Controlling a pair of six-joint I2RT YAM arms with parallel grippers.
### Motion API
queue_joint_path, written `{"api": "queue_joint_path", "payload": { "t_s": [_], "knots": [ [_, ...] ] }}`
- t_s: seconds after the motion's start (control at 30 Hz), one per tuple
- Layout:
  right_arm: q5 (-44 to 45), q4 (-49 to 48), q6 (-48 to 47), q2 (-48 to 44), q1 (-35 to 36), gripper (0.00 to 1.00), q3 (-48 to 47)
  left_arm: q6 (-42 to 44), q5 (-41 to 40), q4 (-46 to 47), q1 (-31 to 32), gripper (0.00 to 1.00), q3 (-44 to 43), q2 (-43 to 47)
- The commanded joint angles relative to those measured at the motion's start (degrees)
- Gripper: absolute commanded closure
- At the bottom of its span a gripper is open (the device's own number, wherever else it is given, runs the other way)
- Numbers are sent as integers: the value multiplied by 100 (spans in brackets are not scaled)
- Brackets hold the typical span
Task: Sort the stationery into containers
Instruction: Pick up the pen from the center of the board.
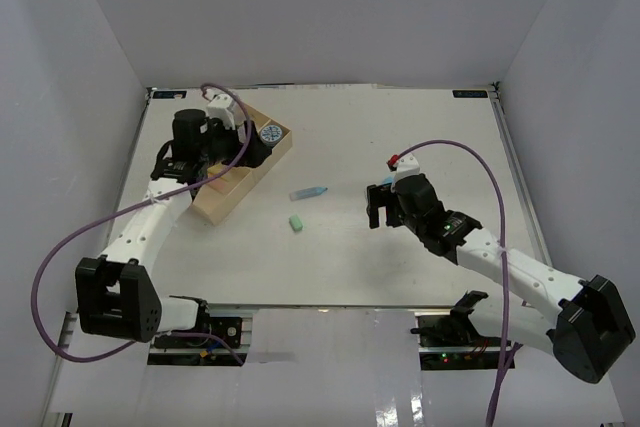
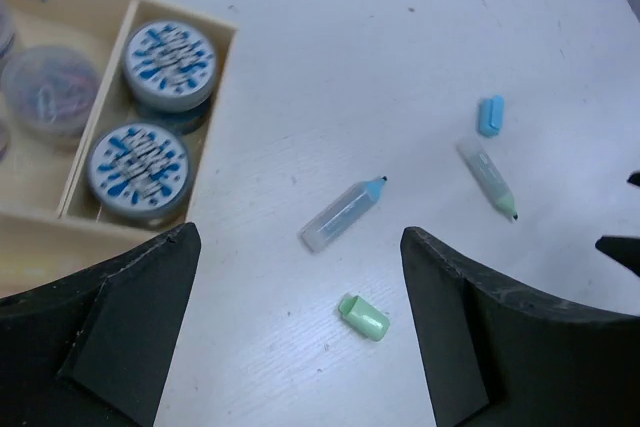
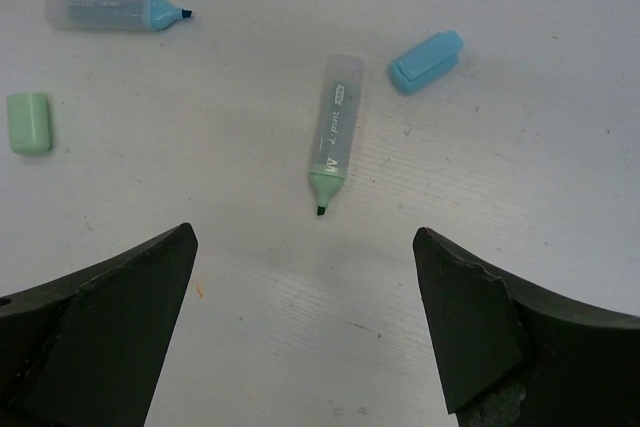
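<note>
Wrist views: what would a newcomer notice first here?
A blue-tipped marker and a green-tipped marker lie uncapped on the table, a blue cap and a green cap loose beside them. Two blue-and-white rolls sit side by side in one small section of the wooden tray.

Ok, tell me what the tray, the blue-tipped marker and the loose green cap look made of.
Tray: pale wood, probably, matte and unvarnished-looking, with thin flat walls.
Blue-tipped marker: frosted translucent plastic barrel, see-through enough to look hollow.
Green cap: opaque plastic, smooth, with a soft sheen.
</note>
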State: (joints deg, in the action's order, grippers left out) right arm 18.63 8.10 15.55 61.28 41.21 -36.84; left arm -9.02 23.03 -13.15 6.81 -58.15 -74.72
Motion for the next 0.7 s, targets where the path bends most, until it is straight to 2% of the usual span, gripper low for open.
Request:
{"api": "queue_joint_path", "payload": {
  "t_s": [0.0,0.17,0.37,0.67],
  "knots": [
    [-228,-54,1,-387,-17,4,97,1127,387,-179,530,7,-398,11],
    [-211,-45,-70,-765,-17,4,300,1779,448,-486,1312,8,-881,-787],
    [-281,-54,-131,-1108,-25,4,546,2492,414,-1014,1823,13,-1452,-1939],
    [-466,-54,-87,-1197,-17,4,731,2554,45,-1076,1982,17,-1673,-2864]
  ]
}}
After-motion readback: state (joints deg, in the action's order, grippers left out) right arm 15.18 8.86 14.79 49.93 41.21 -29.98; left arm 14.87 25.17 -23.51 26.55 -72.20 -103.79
